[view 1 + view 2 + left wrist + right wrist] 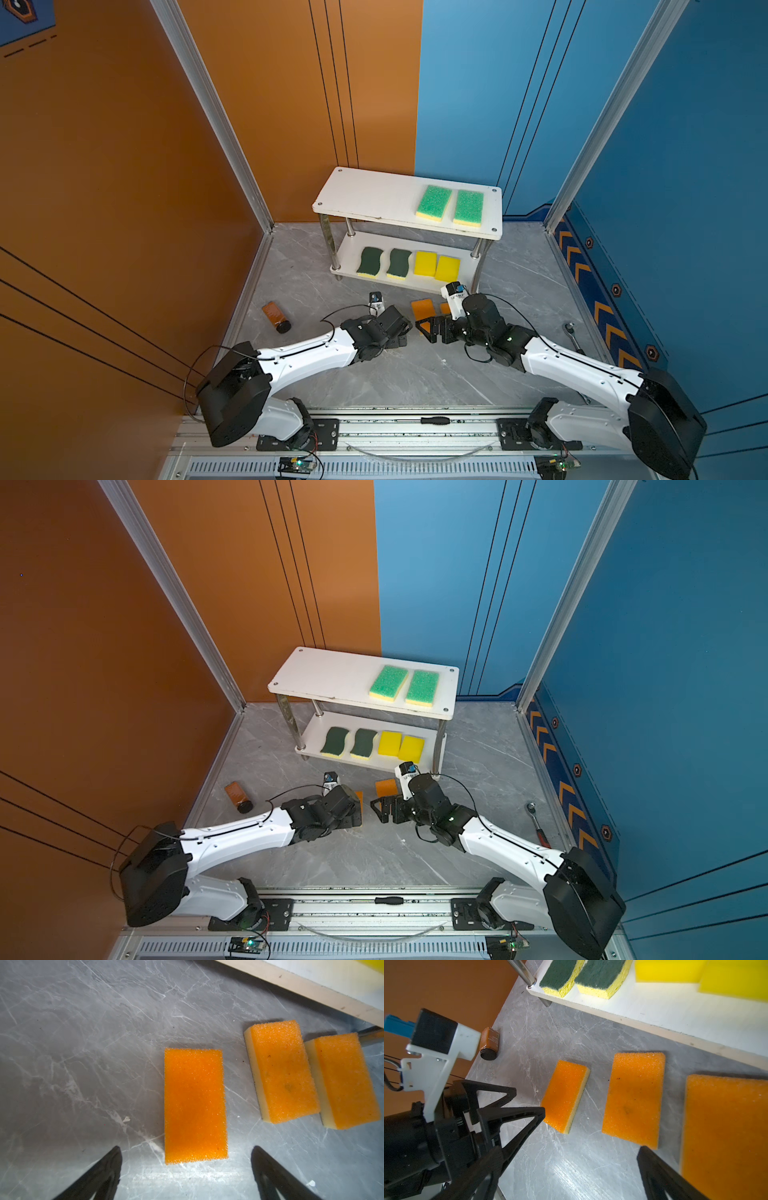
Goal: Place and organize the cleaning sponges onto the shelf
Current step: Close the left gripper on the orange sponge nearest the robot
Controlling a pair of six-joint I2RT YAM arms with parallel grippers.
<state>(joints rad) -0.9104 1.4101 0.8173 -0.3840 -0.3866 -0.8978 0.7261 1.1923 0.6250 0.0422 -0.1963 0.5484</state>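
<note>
Widely spread left claw (186, 1148), orange sponge (195, 1105) near

Rough, porous foam sponges (194, 1105) rest on a glossy marbled tabletop (83, 1043).

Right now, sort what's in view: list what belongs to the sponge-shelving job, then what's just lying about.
Job: shelf, orange sponges, light-green sponges, dark-green sponges, yellow sponges.
Lying about: brown bottle, wrench, screwdriver.

Robot lab cell framed by aluminium posts (209, 104)
</note>
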